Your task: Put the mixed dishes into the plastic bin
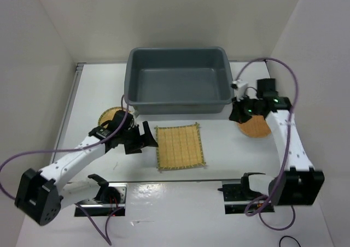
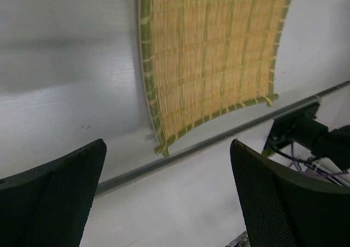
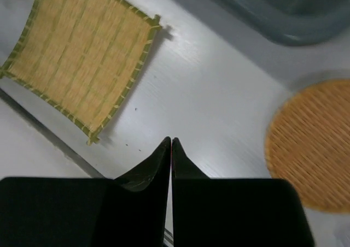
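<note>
The square yellow mat (image 1: pixel 179 147) with dark edging lies flat on the white table in front of the dark grey plastic bin (image 1: pixel 178 51), which has nothing in it. My left gripper (image 1: pixel 150 139) hovers open just left of the mat, its near corner (image 2: pixel 213 56) showing ahead of the spread fingers (image 2: pixel 168 144). A round yellow disc (image 1: pixel 108 116) lies behind the left arm, partly hidden. The orange-brown disc (image 1: pixel 256 129) lies right of the bin. My right gripper (image 1: pixel 239 115) is shut and holds nothing, at that disc's left edge. In the right wrist view the closed tips (image 3: pixel 171 140) are above bare table between mat (image 3: pixel 82 56) and disc (image 3: pixel 314 143).
White walls close in the table on the left, back and right. A dark seam (image 2: pixel 191 148) crosses the table near the front, with black arm mounts (image 1: pixel 243 189) in front of it. Purple cables (image 1: pixel 33 154) loop off both arms. The bin's corner (image 3: pixel 290 12) sits close to the right gripper.
</note>
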You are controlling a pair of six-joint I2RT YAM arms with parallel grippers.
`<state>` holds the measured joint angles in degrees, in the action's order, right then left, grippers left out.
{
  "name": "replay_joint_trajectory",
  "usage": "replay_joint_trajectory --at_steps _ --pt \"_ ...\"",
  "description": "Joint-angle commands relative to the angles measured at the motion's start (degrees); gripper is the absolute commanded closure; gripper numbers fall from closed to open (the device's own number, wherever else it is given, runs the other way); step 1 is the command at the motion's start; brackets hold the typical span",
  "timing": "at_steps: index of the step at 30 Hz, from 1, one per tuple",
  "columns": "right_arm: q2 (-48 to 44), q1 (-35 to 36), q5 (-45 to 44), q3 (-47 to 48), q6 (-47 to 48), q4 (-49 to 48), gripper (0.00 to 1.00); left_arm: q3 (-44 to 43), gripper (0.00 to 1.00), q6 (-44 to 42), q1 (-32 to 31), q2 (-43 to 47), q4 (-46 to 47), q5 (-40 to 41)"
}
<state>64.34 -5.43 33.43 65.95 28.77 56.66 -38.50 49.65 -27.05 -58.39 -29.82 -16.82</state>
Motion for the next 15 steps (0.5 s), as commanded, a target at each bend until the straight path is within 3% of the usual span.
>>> replay_joint_trajectory --at_steps 1,9,15 --pt "6.9 14.6 -2.6 -0.9 -5.6 -6.6 0.96 -3.4 0.00 2.4 -3.0 -5.1 4.6 4.9" --pt "9.3 20.6 -5.3 -4.8 -6.1 -12.7 1.00 5.0 0.00 6.5 -3.6 -7.5 18.3 1.3" --pt "20.0 27.1 -8.5 -3.6 -4.7 -16.5 1.00 8.6 0.00 7.7 -4.1 -12.7 27.4 -3.7"
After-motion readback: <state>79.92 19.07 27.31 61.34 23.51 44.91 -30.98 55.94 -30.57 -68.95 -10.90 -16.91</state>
